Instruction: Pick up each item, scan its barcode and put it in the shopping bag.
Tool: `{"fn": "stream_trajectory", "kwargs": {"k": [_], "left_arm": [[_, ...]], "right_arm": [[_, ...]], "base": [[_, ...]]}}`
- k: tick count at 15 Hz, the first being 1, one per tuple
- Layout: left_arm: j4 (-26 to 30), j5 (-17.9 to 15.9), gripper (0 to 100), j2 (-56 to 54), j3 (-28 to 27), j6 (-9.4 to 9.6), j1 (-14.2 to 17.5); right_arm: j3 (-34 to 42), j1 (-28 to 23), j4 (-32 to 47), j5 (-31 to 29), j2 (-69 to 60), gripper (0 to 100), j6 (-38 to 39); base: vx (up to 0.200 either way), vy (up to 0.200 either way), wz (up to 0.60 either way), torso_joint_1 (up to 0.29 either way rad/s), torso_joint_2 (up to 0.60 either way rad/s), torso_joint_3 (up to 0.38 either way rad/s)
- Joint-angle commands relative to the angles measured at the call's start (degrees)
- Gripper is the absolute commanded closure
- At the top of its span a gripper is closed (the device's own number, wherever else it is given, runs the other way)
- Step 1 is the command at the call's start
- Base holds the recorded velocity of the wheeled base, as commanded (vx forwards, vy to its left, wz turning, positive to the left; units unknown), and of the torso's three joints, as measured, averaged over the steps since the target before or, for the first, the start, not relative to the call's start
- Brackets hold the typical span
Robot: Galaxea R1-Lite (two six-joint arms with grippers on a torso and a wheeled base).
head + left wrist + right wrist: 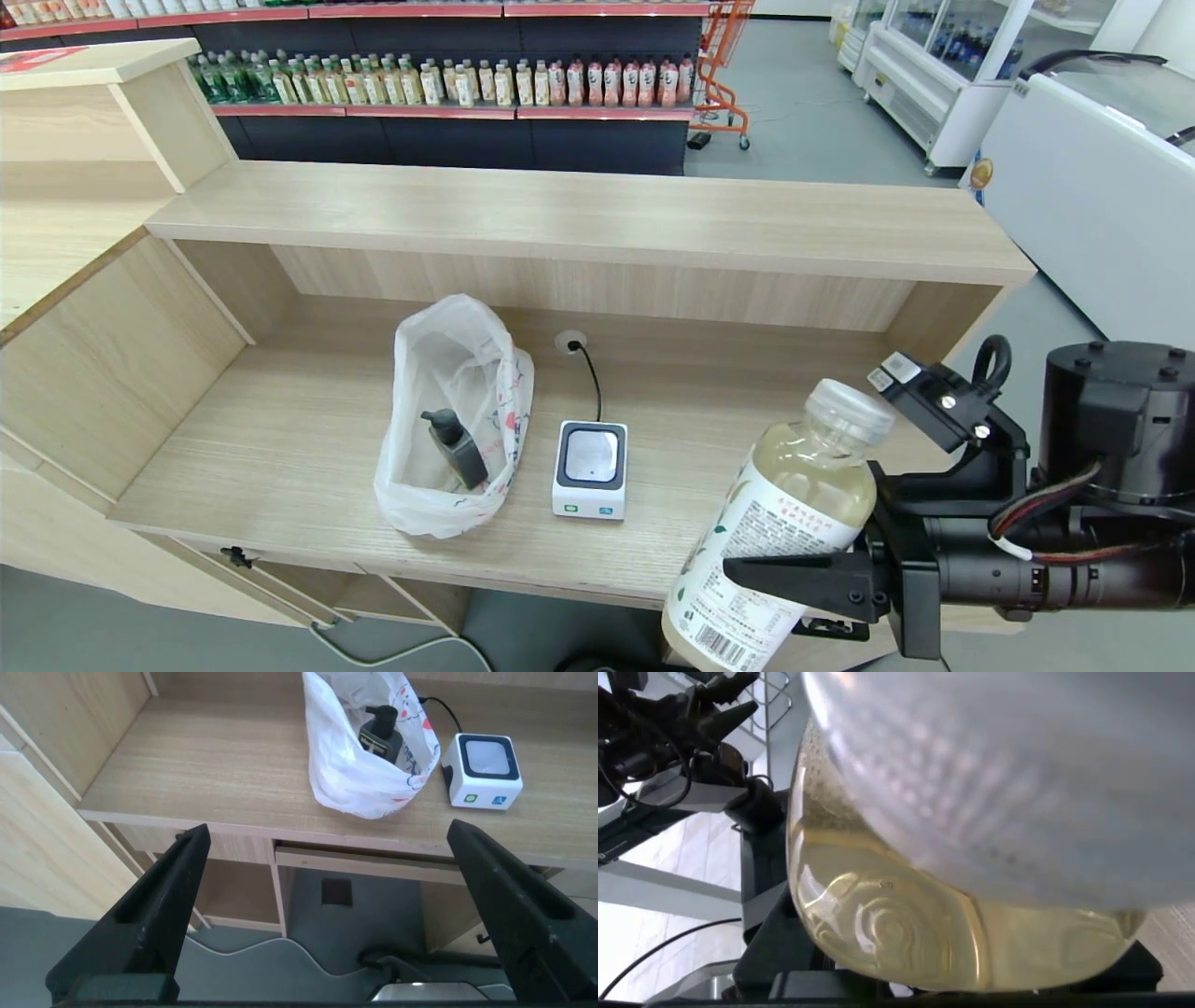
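Two claws on show, and only one has cargo: the right claw is clamped round the lower half of the bottle, one dark finger lying across the white label. The bottle is held in the air off the counter's front right corner, tilted, clear cap pointing up and toward the back, pale yellow liquid filling the shoulder, and a barcode showing at the low end of the label. From the right wrist that same bottle looms right up close, cap nearest the lens. Over on the counter, the white bag stands open about midway along, near the front edge, with a dark pump leaning inside it. Just beside the bag, on the side toward the right end, sits the scanner, window facing up, its black cable running back to a hole near the rear wall. The left claw hangs in front of and above the front edge, fingers spread wide with nothing between them, looking down at bag and scanner.
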State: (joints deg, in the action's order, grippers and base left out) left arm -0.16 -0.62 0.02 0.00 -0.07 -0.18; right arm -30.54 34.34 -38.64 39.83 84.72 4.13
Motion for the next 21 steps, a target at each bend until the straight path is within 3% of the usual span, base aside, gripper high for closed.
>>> {"fn": "stream_trajectory", "kwargs": {"k": [1, 21], "left_arm": [[-0.02, 0.01, 0, 0.06, 0.00, -0.01, 0.01], [-0.02, 0.01, 0, 0.06, 0.00, -0.01, 0.01]], "right_arm": [[-0.05, 0.29, 0.24, -0.10, 0.27, 100, -0.09], [0.30, -0.24, 0.50, -0.28, 0.44, 100, 0.00]], "base": [[0.000, 0.000, 0.00, 0.000, 0.00, 0.000], [0.000, 0.000, 0.00, 0.000, 0.00, 0.000]]}}
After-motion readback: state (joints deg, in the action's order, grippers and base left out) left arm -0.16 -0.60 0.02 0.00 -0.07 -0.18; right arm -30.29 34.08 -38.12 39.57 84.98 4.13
